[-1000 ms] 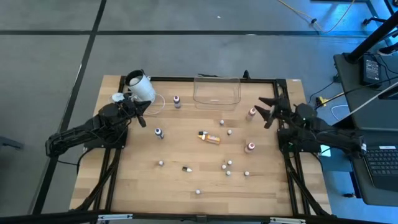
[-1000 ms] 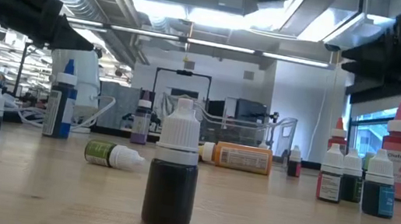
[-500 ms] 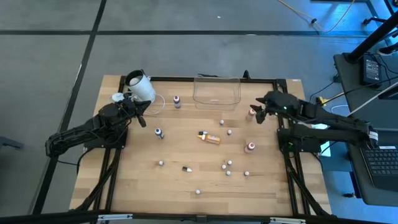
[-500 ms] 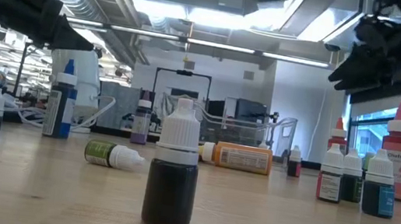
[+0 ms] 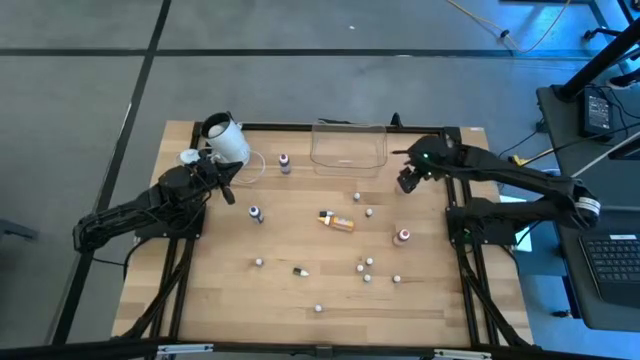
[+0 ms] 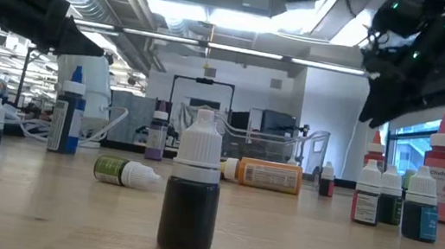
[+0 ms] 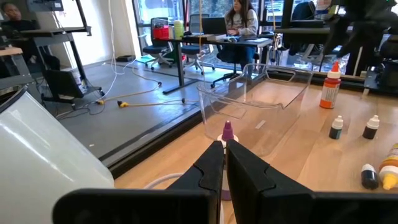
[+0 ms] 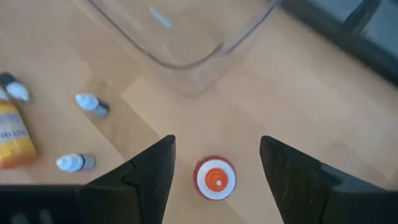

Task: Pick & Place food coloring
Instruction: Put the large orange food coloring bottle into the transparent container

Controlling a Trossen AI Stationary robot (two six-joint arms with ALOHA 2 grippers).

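Observation:
The food coloring bottles stand and lie scattered over the wooden table (image 5: pixel 200 290). A red bottle (image 5: pixel 404 183) with a pale cap stands upright near the table's far right. My right gripper (image 8: pixel 214 169) hovers above it, pointing down and open, with one finger on either side of the bottle's cap (image 8: pixel 214 178) and not touching it. In the low view my right gripper (image 6: pixel 390 83) hangs over that bottle (image 6: pixel 373 153). My left gripper (image 5: pixel 227 190) waits shut at the far left beside the white cup (image 5: pixel 226 137). A purple bottle (image 7: pixel 227 131) stands ahead of it.
The clear plastic tub (image 5: pixel 348 148) stands at the far edge, just left of my right gripper. A second red bottle (image 5: pixel 402 237) stands nearer. An orange-yellow bottle (image 5: pixel 337 221) lies mid-table, a blue one (image 5: pixel 255 213) stands to its left, and several small bottles dot the near half.
My right gripper has moved down toward the table. It has tipped from level to pointing down and has come over the red bottle near the tub. Its fingers have stayed open. Nothing on the table has moved.

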